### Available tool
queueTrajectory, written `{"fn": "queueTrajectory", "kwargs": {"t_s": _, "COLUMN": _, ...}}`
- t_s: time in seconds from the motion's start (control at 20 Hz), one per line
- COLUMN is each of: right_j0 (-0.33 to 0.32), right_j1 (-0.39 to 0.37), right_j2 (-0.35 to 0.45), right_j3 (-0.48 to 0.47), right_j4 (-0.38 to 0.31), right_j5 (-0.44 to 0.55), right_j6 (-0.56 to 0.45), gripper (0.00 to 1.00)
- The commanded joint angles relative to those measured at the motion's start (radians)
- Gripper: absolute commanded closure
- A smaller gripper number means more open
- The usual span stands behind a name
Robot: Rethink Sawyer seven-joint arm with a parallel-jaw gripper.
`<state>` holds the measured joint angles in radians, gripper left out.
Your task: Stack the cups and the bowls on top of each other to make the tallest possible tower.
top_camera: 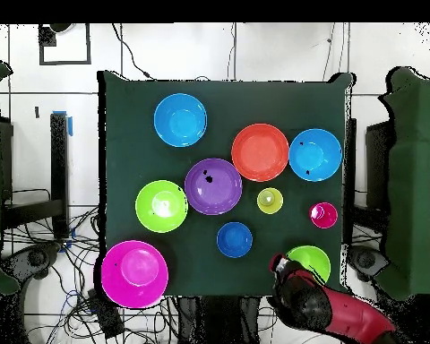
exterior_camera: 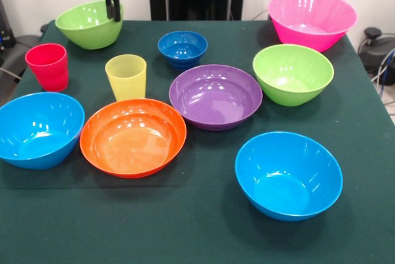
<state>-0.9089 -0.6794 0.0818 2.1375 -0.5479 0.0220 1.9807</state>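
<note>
The claw (exterior_camera: 113,12) hangs over the near rim of one lime green bowl (exterior_camera: 88,23); its fingers appear as one dark stub, pinched on the rim, and the bowl is held. In the front view, the red cup (exterior_camera: 48,65) stands below and left of the claw, the yellow cup (exterior_camera: 126,76) almost directly below it. The small dark blue bowl (exterior_camera: 182,47) sits just right of the claw, apart from it. The purple bowl (exterior_camera: 215,95) and the second lime green bowl (exterior_camera: 292,73) lie farther right; the big pink bowl (exterior_camera: 311,18) is farthest right, well apart. The orange bowl (exterior_camera: 133,136) and two light blue bowls (exterior_camera: 39,128) (exterior_camera: 288,174) lie nearest the viewer. No tower stands: every piece but the held bowl rests singly on the green table (exterior_camera: 197,227).
</note>
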Motion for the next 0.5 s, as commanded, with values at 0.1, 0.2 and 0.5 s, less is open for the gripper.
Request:
{"fn": "queueTrajectory", "kwargs": {"t_s": 0.1, "right_j0": 0.011, "right_j1": -0.033, "right_j2": 0.119, "right_j3": 0.035, "right_j4": -0.032, "right_j5": 0.157, "right_j6": -0.038, "gripper": 1.00}}
{"fn": "queueTrajectory", "kwargs": {"t_s": 0.2, "right_j0": 0.012, "right_j1": -0.033, "right_j2": 0.122, "right_j3": 0.032, "right_j4": -0.032, "right_j5": 0.162, "right_j6": -0.034, "gripper": 1.00}}
{"fn": "queueTrajectory", "kwargs": {"t_s": 0.5, "right_j0": 0.014, "right_j1": -0.038, "right_j2": 0.126, "right_j3": 0.033, "right_j4": -0.035, "right_j5": 0.172, "right_j6": -0.027, "gripper": 1.00}}
